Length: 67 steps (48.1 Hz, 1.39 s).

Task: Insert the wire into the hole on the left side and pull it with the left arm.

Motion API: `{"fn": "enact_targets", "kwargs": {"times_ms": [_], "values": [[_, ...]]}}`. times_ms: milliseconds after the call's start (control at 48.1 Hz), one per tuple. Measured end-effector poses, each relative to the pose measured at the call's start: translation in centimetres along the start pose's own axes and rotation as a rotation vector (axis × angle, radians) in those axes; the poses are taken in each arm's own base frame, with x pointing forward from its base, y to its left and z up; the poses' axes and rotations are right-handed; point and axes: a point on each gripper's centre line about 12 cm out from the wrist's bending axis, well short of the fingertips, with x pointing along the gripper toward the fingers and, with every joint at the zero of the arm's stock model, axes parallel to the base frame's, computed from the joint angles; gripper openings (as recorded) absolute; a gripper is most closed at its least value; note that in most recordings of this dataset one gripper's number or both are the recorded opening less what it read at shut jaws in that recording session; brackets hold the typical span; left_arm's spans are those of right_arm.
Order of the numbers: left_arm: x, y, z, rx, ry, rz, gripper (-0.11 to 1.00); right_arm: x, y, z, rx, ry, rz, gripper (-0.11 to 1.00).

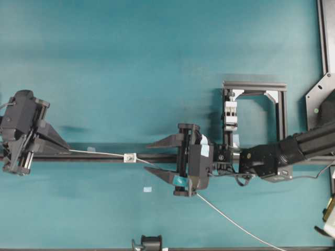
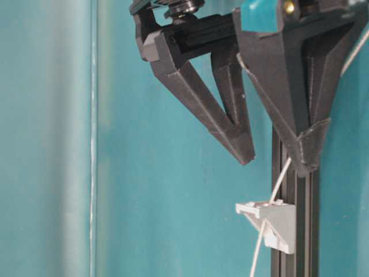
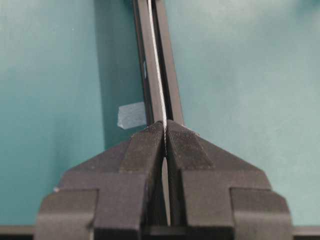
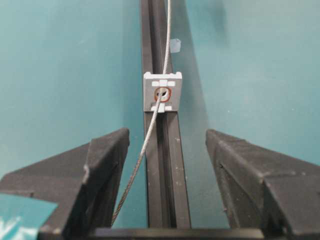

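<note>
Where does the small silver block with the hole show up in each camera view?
Overhead: the silver block sits left of centre on the black rail, between the two tools.
Table-level: lower right, fixed to the rail, wire passing through it.
Left wrist: not in view; only rail and wire show beyond the shut tool.
Right wrist: upper centre, between the open fingers.
Shared landmark: the black rail.

You are looking at bare teal table behind the black rail. The wire is stretching along that rail, through the small block.
</note>
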Motion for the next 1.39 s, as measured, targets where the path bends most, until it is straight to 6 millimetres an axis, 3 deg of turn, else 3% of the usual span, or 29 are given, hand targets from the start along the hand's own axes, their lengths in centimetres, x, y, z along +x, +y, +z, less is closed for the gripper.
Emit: {"fn": "enact_targets", "kwargs": {"times_ms": [291, 436, 540, 748, 789, 1392], "values": [[0.1, 0.0, -0.1, -0.040, 0.005, 0.001, -0.10, 0.0, 0.0, -0.1, -0.001, 0.001, 0.001, 0.72], [0.1, 0.0, 0.0, -0.039, 0.003, 0.000, 0.00, 0.0, 0.1, 0.0, 0.001, 0.000, 0.001, 0.71], [0.1, 0.0, 0.0, -0.041, 0.003, 0.000, 0.18, 0.0, 0.1, 0.0, 0.001, 0.000, 0.001, 0.72], [0.1, 0.0, 0.0, -0.042, 0.003, 0.000, 0.77, 0.0, 0.0, 0.0, 0.002, 0.002, 0.000, 0.71], [0.1, 0.0, 0.0, -0.042, 0.005, 0.001, 0.83, 0.0, 0.0, 0.0, 0.003, 0.000, -0.001, 0.71], [0.1, 1.3, 0.4, -0.007, -0.012, 0.048, 0.83, -2.1, -1.1, 2.2, -0.019, -0.032, -0.005, 0.72]]}}
